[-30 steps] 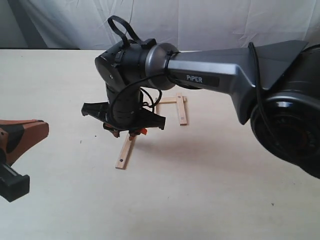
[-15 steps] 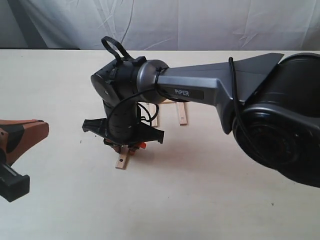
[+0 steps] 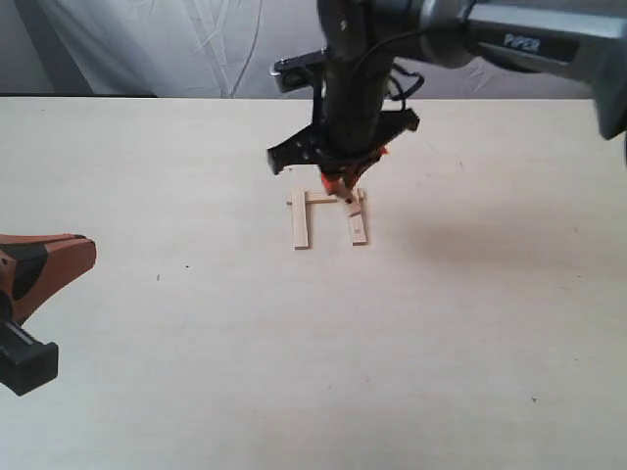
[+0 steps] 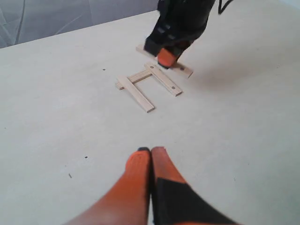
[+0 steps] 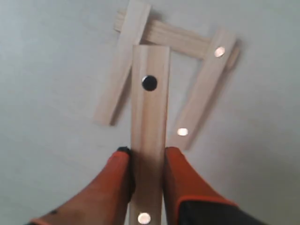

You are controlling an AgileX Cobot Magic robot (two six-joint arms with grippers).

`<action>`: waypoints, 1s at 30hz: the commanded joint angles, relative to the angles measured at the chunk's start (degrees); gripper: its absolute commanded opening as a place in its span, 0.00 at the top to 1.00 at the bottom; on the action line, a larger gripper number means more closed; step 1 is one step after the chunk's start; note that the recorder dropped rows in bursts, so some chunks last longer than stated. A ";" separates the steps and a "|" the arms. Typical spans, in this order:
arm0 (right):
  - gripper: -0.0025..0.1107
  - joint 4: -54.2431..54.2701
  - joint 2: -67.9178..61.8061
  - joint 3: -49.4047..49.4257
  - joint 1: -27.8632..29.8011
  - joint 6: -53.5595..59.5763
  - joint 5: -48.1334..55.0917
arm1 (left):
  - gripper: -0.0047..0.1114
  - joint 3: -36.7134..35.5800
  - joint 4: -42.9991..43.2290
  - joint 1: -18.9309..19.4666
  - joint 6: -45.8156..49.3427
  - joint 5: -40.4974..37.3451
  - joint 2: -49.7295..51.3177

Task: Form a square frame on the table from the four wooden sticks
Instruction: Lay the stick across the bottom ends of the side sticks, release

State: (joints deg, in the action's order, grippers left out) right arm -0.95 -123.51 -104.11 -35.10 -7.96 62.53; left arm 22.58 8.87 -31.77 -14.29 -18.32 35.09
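Three of the wooden sticks lie on the table (image 3: 470,333) as an open U: a left stick (image 3: 300,221), a right stick (image 3: 358,219) and a cross stick (image 3: 323,200) under their far ends. My right gripper (image 5: 147,157) is shut on the fourth stick (image 5: 150,108), holding it in the air just above the U. In the left wrist view that held stick (image 4: 183,71) juts out under the right gripper (image 4: 167,56), above the U's cross stick (image 4: 138,76). My left gripper (image 4: 151,152) is shut and empty, far from the sticks, at the left edge (image 3: 78,257).
A white cloth backdrop (image 3: 196,49) hangs behind the table's far edge. The right arm (image 3: 509,44) reaches in from the upper right. Bare tabletop lies in front of and to both sides of the sticks.
The right arm lifted the loose stick from the table's front left and carried it back and to the right, over the U of three sticks. The left gripper stayed put.
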 commanded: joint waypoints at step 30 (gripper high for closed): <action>0.75 7.74 -1.24 15.32 3.66 72.84 -20.16 | 0.96 -0.41 0.14 0.20 -0.07 0.34 -0.44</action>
State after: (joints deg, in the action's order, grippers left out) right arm 6.90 -125.05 -89.09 -31.71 64.63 42.53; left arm 22.58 8.87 -31.77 -14.29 -18.32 35.09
